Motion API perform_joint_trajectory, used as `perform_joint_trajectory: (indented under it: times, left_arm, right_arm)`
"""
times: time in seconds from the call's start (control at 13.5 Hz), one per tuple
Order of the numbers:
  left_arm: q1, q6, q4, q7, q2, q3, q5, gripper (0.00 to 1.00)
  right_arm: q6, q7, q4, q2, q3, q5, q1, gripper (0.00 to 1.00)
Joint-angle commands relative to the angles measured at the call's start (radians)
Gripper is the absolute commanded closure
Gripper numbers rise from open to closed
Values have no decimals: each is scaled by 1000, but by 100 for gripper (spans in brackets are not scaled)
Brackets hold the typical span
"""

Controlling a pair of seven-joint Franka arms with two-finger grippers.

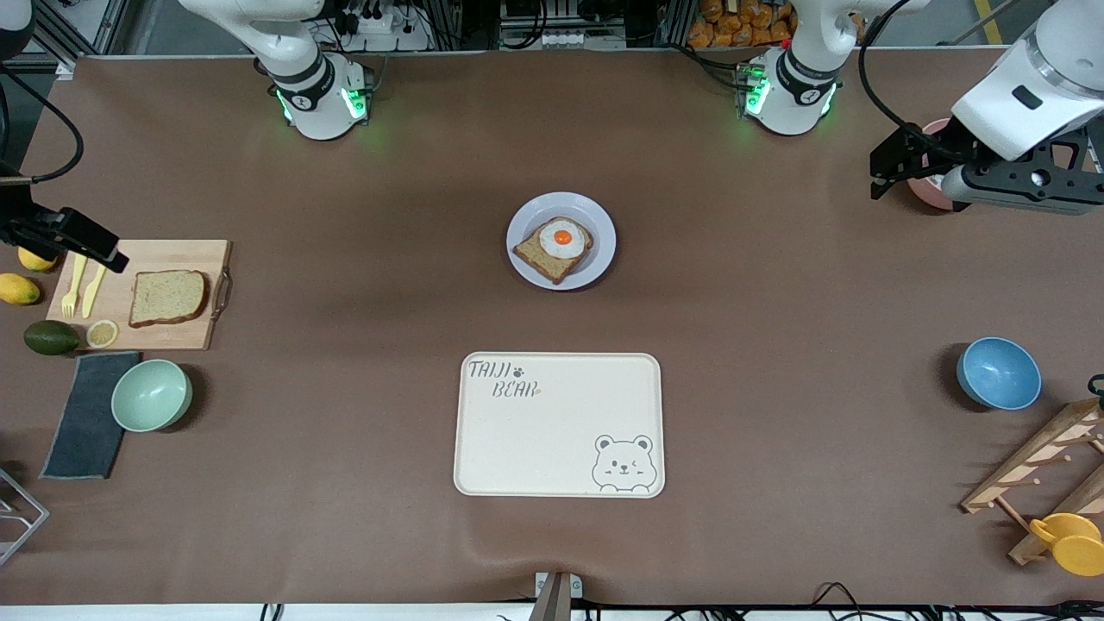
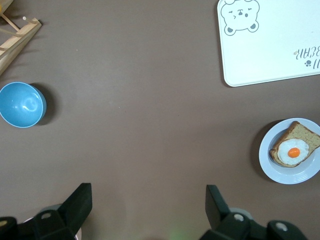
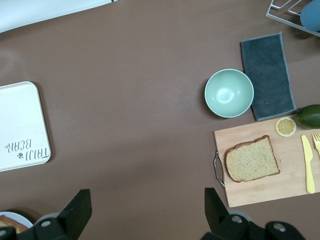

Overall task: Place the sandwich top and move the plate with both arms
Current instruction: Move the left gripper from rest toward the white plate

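At the middle left of the front frame, the sandwich top (image 1: pixel 168 297) lies flat on a wooden cutting board (image 1: pixel 172 254), beside a yellow fork (image 1: pixel 72 285) and knife (image 1: pixel 93 290). The plate (image 1: pixel 595 226) sits at centre frame, carrying the egg-topped slice (image 1: pixel 555 248). Lower in that frame lies a cream tray (image 1: pixel 552 431) with lettering and a bear drawing. My right end effector (image 3: pixel 145 212) hangs released above the board's edge; my left end effector (image 2: pixel 148 207) hangs released at upper right, over a pink bowl (image 1: pixel 930 185).
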Motion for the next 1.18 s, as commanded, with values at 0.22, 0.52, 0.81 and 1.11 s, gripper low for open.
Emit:
perform_joint_trajectory:
  times: [0.22, 0.52, 0.81, 1.11]
  left_arm:
    - [3, -3, 9, -6, 12, 0, 9, 0]
    - [-10, -3, 49, -9, 51, -1, 16, 0]
    - [18, -4, 40, 6, 31, 0, -10, 0]
    - [59, 5, -2, 1, 25, 0, -101, 0]
  right_arm:
    - [-6, 2, 4, 5, 10, -2, -22, 0]
    - [-6, 2, -1, 19, 10, -2, -23, 0]
    - [-10, -7, -9, 34, 10, -2, -25, 0]
    - [-10, -10, -50, 37, 7, -1, -55, 0]
